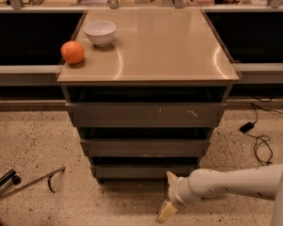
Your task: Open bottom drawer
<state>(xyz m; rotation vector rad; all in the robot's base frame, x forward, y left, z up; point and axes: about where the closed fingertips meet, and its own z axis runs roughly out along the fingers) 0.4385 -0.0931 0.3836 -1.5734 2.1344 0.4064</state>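
The bottom drawer (144, 172) is the lowest of three grey metal drawers under a tan cabinet top; its plain front sits flush with the ones above. My gripper (168, 195) is on a white arm that comes in from the right, low over the floor, just in front of and below the drawer's right half. Its two tan fingertips (166, 212) are spread apart with nothing between them, one up near the drawer front's lower edge and one down toward the floor.
An orange (72, 52) and a white bowl (100, 32) sit on the cabinet top (165, 46). A black metal tool (23, 182) lies on the speckled floor at the left. Black cables (259, 142) lie at the right.
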